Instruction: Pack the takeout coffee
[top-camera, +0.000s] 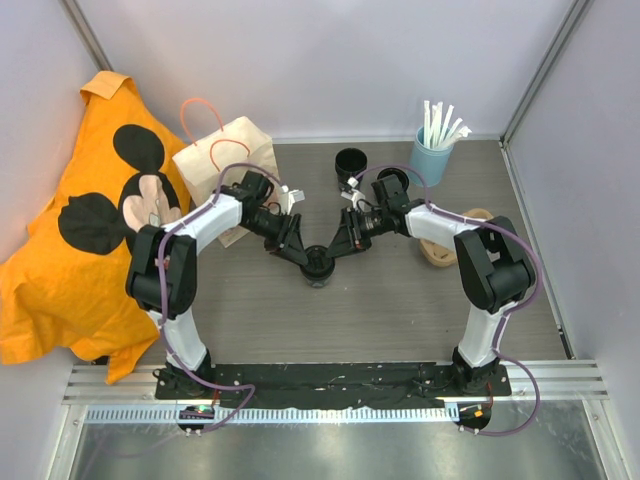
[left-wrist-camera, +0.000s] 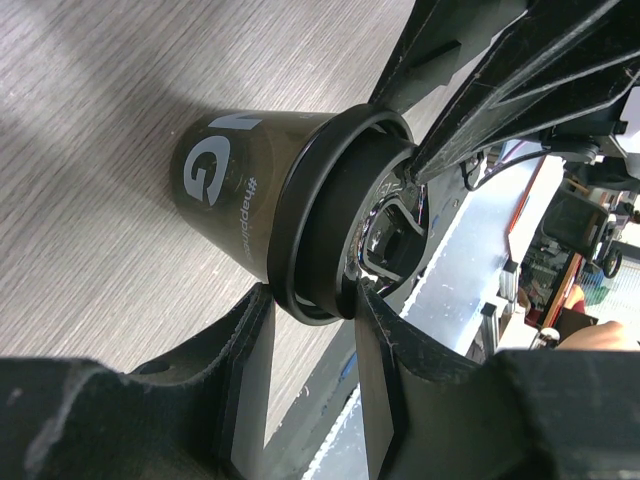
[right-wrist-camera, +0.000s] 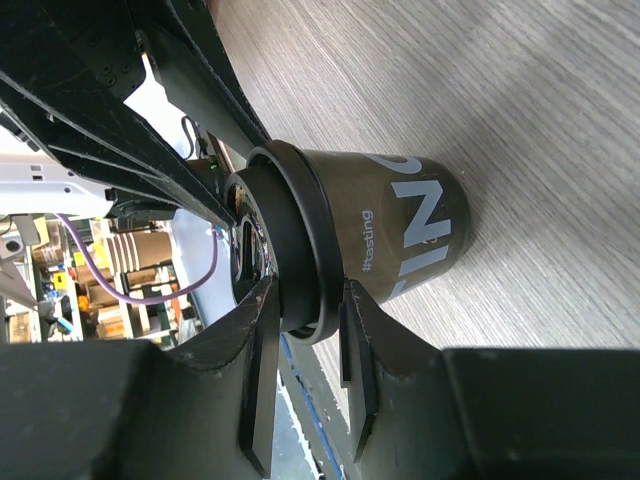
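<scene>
What my matt jaws sit among: gloss, grain, paper, cloth

My jaws are matt black plastic, slightly grainy. The takeout coffee (left-wrist-camera: 232, 200) has a smooth, faintly shiny dark wall with white print and a glossy black rim (right-wrist-camera: 300, 240). The tabletop (top-camera: 400, 310) is matt grey wood-grain. At its far-left corner are a tan paper bag (top-camera: 228, 150) and orange cloth (top-camera: 50, 280).

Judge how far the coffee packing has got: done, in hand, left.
Done: a lid sits on the takeout coffee. In hand: the left hand and right hand both pinch the lid's rim. Left: the coffee stands on the table, outside the paper bag.
</scene>
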